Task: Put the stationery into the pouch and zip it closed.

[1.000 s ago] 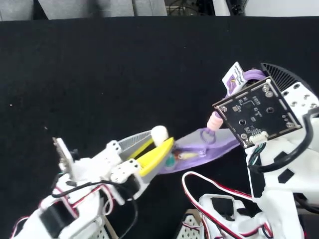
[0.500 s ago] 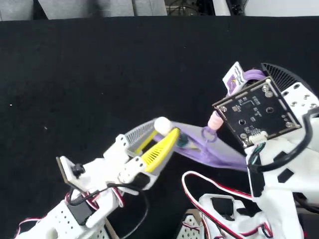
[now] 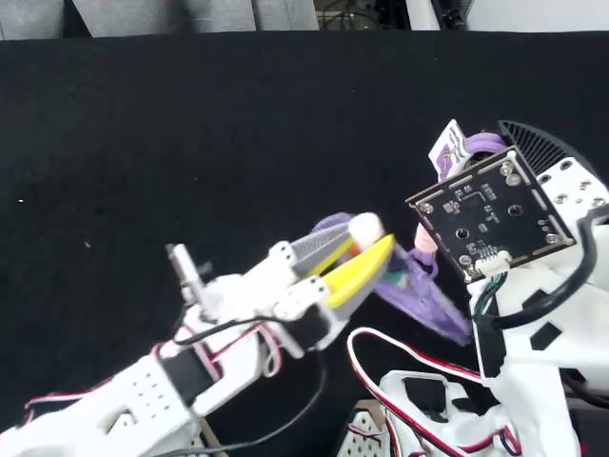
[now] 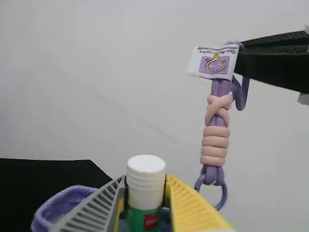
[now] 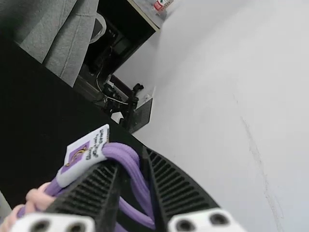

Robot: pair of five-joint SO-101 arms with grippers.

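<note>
Two sets of jaws are clamped: the left jaws, grey and yellow, grip a white-capped green glue stick (image 4: 145,186), its cap past their tips. The right jaws, black, pinch the purple-and-pink braided cord (image 5: 126,166) of the purple fabric pouch (image 3: 433,309), which sits just beside the glue stick over the black surface (image 3: 190,124).

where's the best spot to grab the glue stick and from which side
Probably best: grip the glue stick on its green barrel just below the white cap, fingers closing from opposite sides, as the left gripper has it. The barrel is round and straight, and the cap end sticks out clear.
</note>
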